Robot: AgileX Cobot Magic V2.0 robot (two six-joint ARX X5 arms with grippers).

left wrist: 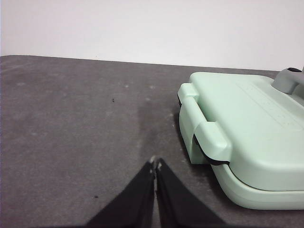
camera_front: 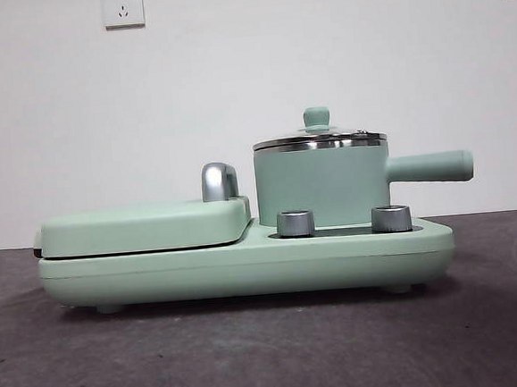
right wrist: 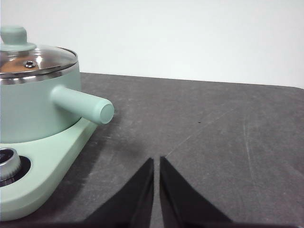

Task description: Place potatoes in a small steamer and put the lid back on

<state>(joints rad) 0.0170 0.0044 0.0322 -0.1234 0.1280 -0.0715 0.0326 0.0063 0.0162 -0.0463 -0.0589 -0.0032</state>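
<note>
The small steamer (camera_front: 322, 187), a mint-green pot with a long side handle, stands on the right of a mint-green cooker base (camera_front: 246, 264). The glass lid (camera_front: 319, 137) with its green knob sits on the pot. Through the glass in the right wrist view an orange-brown patch shows inside the pot, probably the potatoes (right wrist: 12, 66). The steamer (right wrist: 33, 104) and lid (right wrist: 38, 57) also show there. My left gripper (left wrist: 155, 164) is shut and empty over the bare table beside the griddle. My right gripper (right wrist: 156, 160) is shut and empty, apart from the pot's handle.
The flat mint-green griddle cover (camera_front: 145, 226) with a chrome handle (camera_front: 219, 180) lies on the left of the base; it shows in the left wrist view (left wrist: 251, 128). Two steel knobs (camera_front: 296, 223) sit on the base front. The dark table (camera_front: 253, 355) meets a white wall.
</note>
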